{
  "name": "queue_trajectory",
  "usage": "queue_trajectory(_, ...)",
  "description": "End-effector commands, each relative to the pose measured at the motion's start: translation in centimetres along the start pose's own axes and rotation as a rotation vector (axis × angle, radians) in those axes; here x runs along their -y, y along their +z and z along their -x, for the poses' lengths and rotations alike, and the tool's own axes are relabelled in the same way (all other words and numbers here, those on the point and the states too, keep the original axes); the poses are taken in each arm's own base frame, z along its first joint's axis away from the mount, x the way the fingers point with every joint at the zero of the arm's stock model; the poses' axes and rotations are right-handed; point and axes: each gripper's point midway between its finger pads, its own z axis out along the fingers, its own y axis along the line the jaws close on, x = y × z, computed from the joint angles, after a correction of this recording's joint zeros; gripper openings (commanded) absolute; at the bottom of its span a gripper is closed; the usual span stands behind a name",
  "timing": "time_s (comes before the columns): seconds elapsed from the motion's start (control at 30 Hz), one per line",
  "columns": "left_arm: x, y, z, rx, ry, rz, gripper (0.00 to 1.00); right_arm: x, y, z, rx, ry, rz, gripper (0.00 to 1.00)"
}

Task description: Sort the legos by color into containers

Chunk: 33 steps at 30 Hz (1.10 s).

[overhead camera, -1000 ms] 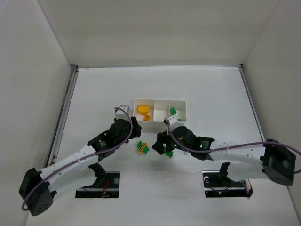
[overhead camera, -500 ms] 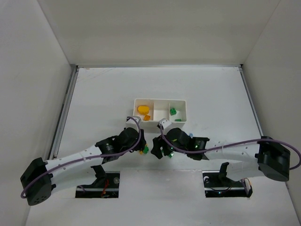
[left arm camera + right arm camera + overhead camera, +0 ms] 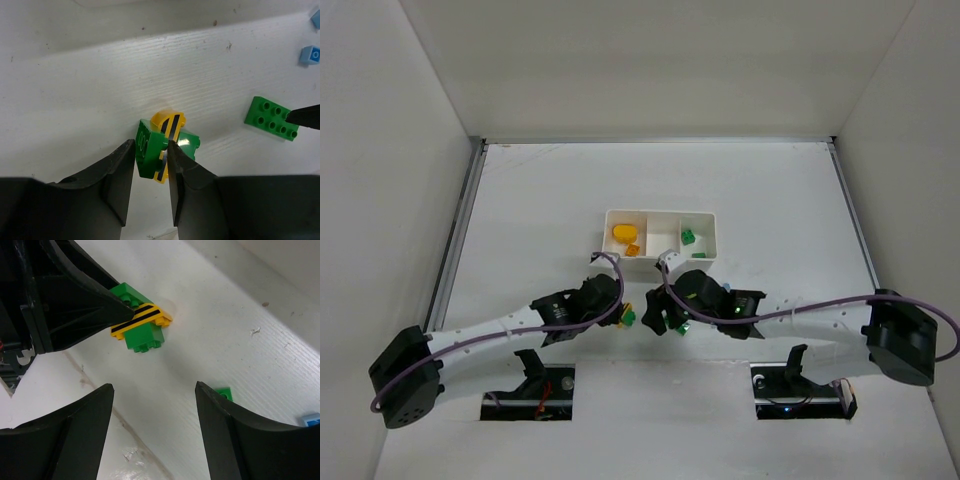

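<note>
A stack of a green brick and a yellow black-striped plate (image 3: 161, 142) lies on the table. My left gripper (image 3: 150, 146) is shut on its green end; it also shows in the top view (image 3: 623, 316). My right gripper (image 3: 154, 385) is open and empty, just right of the stack (image 3: 141, 326), and shows in the top view (image 3: 655, 322). A flat green lego (image 3: 268, 118) lies near it. The white three-compartment tray (image 3: 660, 212) holds yellow legos (image 3: 625, 235) on the left and two green ones (image 3: 688, 237) on the right.
Two light blue legos (image 3: 310, 54) lie on the table toward the tray. White walls enclose the table on three sides. Both arms meet closely at the table's middle front, fingertips a brick's width apart.
My left gripper has moved right and toward the front onto the green and yellow stack and closed on it. My right gripper has shifted slightly left toward the stack.
</note>
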Motion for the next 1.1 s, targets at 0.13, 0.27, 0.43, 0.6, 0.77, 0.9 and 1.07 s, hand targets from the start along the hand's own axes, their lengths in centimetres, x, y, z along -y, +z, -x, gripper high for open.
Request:
queue_trajectory(0.13,0.0,-0.3,0.8,0.023,-0.008,0.028,0.14,-1.3,0.8,1.5,0.040,-0.007,0.043,0.72)
queue_trajectory(0.27,1.1,-0.9,2.3,0.056,-0.006,-0.010,0.10,-1.4,1.5,1.7,0.031,-0.042,0.042,0.71)
queue_trajectory(0.43,3.5,-1.8,4.3,0.069,0.012,-0.103,0.09,-1.6,1.7,3.1,0.054,-0.121,0.033,0.71)
queue_trajectory(0.6,5.7,-1.8,5.3,0.033,0.034,-0.182,0.09,-1.8,1.3,4.1,0.074,-0.193,0.036,0.71)
queue_trajectory(0.77,6.8,-1.6,5.8,0.003,0.080,-0.216,0.09,-2.0,0.3,4.5,0.089,-0.218,0.040,0.68)
queue_trajectory(0.9,6.6,-1.6,5.7,-0.006,0.100,-0.213,0.09,-1.5,-0.4,4.3,0.082,-0.226,0.025,0.65)
queue_trajectory(1.07,6.9,-2.1,5.5,-0.023,0.095,-0.252,0.09,-1.3,-0.3,4.3,0.079,-0.229,0.020,0.63)
